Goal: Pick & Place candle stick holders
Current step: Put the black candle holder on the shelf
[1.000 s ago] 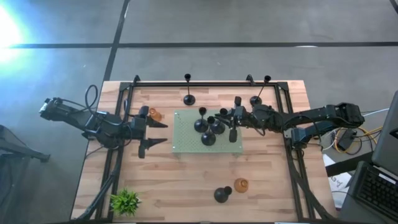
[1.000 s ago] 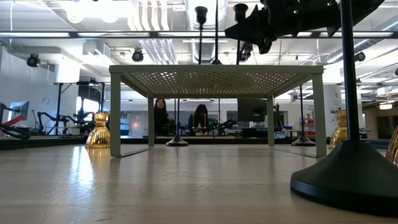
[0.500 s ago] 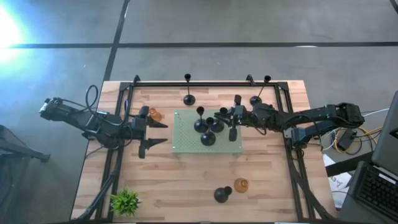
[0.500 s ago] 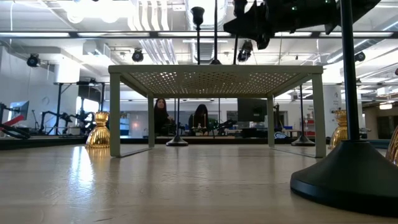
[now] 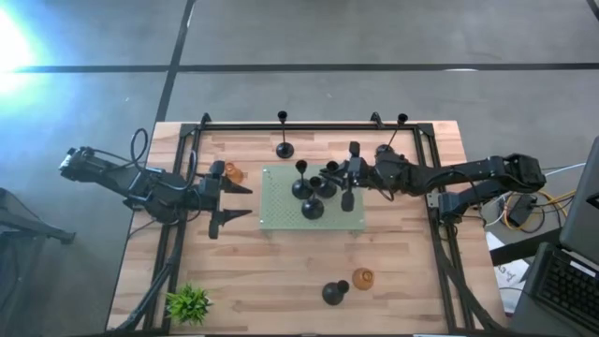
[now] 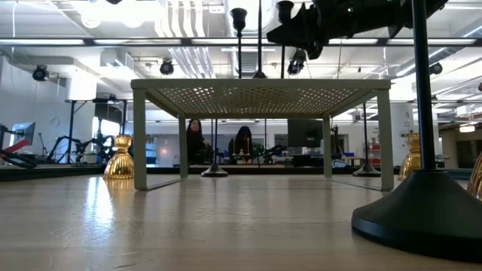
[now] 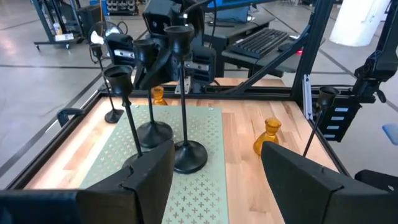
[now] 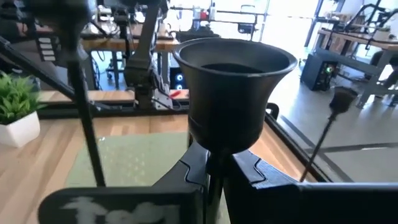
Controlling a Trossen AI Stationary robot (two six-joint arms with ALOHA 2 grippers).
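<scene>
Because the pale green perforated metal stand (image 5: 273,217) looks to be the collecting spot, two black holders with domed bases and thin stems (image 5: 312,208) already sit on its top. The right gripper (image 5: 349,176) hovers over the stand's right half, clenched on the stem of another black metal candle stick holder (image 8: 231,93) just under its cup (a grip that keeps it upright for lowering). The left gripper (image 5: 230,201) waits just off the stand's left edge, fingers spread and empty. A squat amber glass holder (image 5: 232,172) stands near that same edge, probably its next pick.
</scene>
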